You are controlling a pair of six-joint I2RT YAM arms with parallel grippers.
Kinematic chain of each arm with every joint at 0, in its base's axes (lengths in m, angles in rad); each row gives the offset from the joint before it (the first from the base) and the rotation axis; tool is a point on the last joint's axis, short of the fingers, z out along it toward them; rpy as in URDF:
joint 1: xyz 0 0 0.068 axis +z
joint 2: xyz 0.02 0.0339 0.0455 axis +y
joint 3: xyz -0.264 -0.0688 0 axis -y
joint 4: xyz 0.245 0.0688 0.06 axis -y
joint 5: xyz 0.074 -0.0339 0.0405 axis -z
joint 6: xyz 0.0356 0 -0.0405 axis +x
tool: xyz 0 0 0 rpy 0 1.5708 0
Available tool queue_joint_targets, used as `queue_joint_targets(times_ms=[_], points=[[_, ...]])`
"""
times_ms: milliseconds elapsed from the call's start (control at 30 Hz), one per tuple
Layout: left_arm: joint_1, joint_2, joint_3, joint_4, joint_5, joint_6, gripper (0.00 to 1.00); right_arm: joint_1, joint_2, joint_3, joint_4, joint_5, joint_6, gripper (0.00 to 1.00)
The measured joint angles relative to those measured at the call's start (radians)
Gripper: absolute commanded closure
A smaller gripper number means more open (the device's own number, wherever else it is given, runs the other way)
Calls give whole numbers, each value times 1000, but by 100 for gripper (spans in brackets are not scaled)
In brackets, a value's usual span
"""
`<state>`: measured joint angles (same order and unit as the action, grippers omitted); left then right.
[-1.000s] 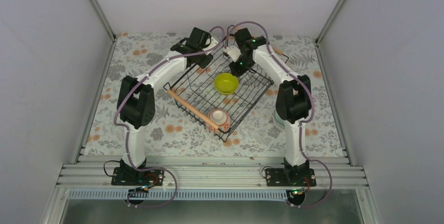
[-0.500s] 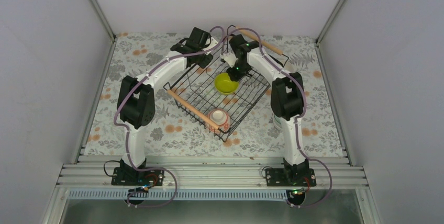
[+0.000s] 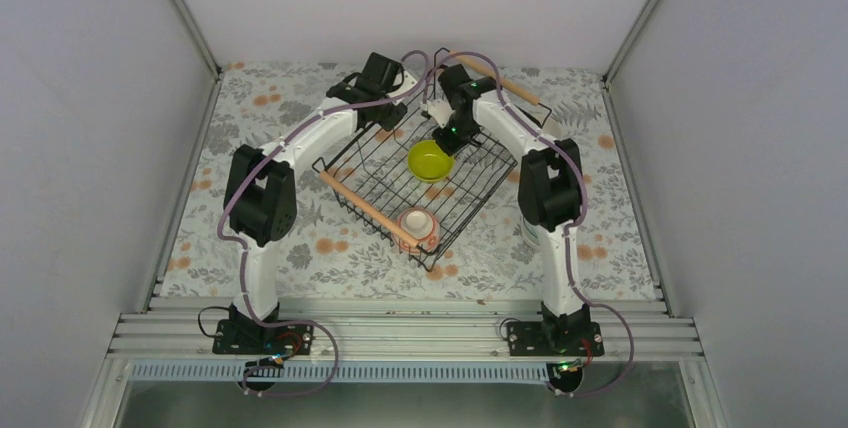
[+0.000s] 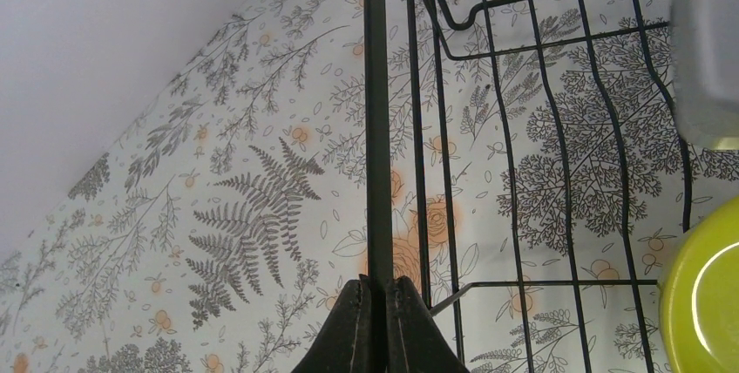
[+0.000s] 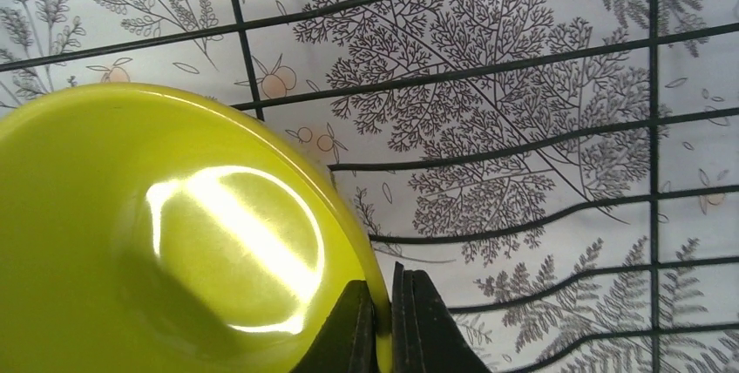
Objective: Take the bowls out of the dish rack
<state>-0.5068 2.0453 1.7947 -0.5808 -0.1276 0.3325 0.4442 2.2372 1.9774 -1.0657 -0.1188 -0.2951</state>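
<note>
Both jaws clenched: left gripper (image 4: 376,290) pinches the dish rack (image 4: 376,85) wire, right gripper (image 5: 384,299) the yellow-green bowl (image 5: 174,242) rim.

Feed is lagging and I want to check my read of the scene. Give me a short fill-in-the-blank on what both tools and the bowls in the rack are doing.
1. The bowl whose rim the right tool pinches is coloured ____.
2. The left tool is shut on a black ____ of the dish rack.
3. The top view shows ____ bowls inside the rack.
4. The pinkish bowl sits next to a light ____ handle.
Missing words: yellow-green; wire; two; wooden.
</note>
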Motion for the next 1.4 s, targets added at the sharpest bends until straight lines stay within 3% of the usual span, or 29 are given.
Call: queue_joint_targets(times_ms=[167,533,867,1100,1400], points=[[5,3,2,0,3,0,98,0,-65,-8,-5,34,5,96],[74,14,22,-4,34,2,98,-47,-370,-4,4,105,6,96],[194,14,24,-7,32,3,98,-280,-595,-1,11,107,7,96],[227,14,27,-17,24,2,98,-415,-653,-29,22,89,7,96],[229,9,20,-16,23,2,98,-528,-629,-283,110,-33,48,96]])
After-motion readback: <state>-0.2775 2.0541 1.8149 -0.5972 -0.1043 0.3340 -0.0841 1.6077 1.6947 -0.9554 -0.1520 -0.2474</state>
